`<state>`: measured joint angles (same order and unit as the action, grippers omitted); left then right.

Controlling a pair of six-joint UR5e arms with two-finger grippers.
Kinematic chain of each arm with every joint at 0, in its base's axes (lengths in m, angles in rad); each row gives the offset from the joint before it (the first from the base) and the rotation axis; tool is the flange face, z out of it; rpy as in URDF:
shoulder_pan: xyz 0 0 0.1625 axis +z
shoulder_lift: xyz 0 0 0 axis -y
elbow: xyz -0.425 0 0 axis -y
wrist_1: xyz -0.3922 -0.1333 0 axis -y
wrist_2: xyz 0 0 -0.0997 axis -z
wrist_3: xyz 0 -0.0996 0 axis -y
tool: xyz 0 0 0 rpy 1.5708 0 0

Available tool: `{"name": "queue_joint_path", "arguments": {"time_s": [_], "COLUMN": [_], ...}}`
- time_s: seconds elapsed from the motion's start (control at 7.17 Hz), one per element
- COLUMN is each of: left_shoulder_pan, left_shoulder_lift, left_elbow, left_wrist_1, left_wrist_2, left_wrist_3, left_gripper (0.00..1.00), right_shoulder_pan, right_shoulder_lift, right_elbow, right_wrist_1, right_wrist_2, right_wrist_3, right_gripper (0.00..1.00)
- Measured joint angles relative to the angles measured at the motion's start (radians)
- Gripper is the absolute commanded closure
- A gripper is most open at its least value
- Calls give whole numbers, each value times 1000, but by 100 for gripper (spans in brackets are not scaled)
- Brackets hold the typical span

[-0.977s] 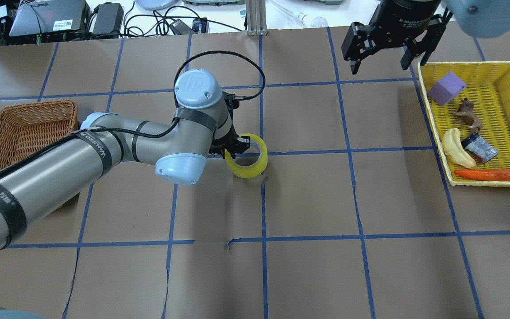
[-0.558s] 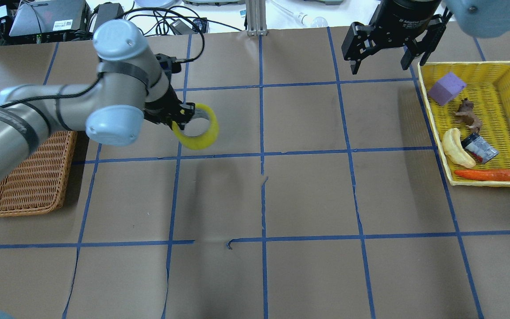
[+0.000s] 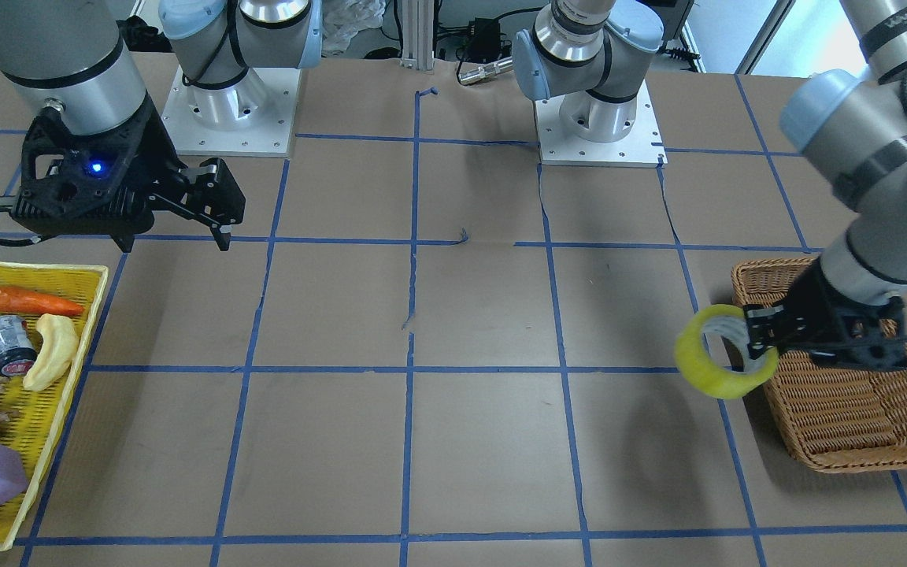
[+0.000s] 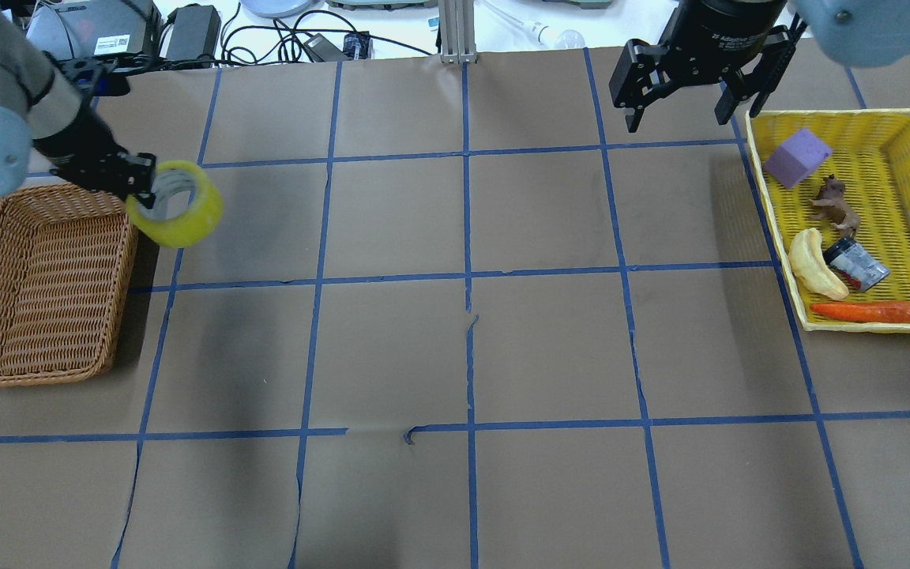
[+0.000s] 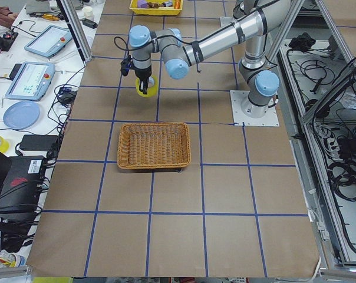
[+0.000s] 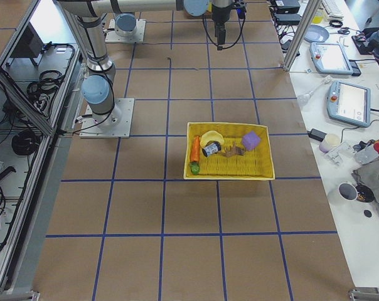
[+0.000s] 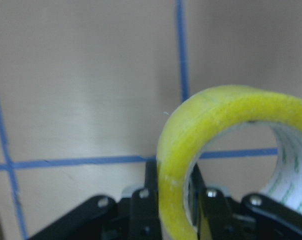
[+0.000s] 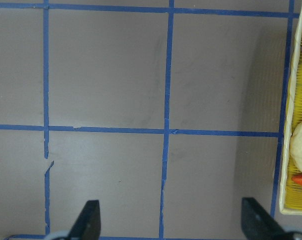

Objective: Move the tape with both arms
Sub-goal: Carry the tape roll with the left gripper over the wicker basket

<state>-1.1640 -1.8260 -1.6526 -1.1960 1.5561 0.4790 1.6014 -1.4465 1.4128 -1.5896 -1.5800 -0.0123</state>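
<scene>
The yellow tape roll (image 4: 189,227) hangs in the air, held flat by my left gripper (image 4: 148,188). The gripper is shut on the roll's wall, one finger inside the ring and one outside. The roll hovers beside the far right corner of the brown wicker basket (image 4: 118,300), over the table and outside the rim. In the front view the tape (image 3: 696,367) and left gripper (image 3: 757,340) show at the basket's edge. The left wrist view shows the tape (image 7: 216,114) close up. My right gripper (image 4: 678,115) is open and empty, high beside the yellow basket (image 4: 772,231).
The yellow basket holds a purple block (image 4: 796,156), a brown animal toy (image 4: 834,204), a banana toy (image 4: 812,265), a small can (image 4: 858,265) and a carrot (image 4: 866,311). Cables and devices lie beyond the table's far edge. Blue tape lines grid the brown table.
My left arm has carried the tape from the table's middle up and to the left, to the brown basket's corner. The right gripper has not moved.
</scene>
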Motion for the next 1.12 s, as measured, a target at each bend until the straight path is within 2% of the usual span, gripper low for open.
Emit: {"name": "queue_joint_path", "arguments": {"time_s": [0.42, 0.7, 0.98, 1.12], "left_shoulder_pan": [224, 292, 314, 316], "left_shoulder_lift": [-41, -103, -158, -173], "left_elbow": [5, 7, 8, 7], "left_wrist_1": [34, 94, 162, 178], "left_wrist_2": [32, 46, 44, 43], "left_wrist_3": [330, 447, 455, 438], "left_gripper": [100, 100, 96, 22], "right_shoulder_pan": [1, 2, 2, 2], "right_shoulder_lift": [0, 0, 0, 0], "right_elbow": [0, 0, 0, 0], "right_wrist_1": [0, -1, -1, -1], "right_wrist_2": [0, 0, 1, 1], "right_wrist_3": [0, 3, 4, 5], "right_gripper": [0, 0, 0, 0]}}
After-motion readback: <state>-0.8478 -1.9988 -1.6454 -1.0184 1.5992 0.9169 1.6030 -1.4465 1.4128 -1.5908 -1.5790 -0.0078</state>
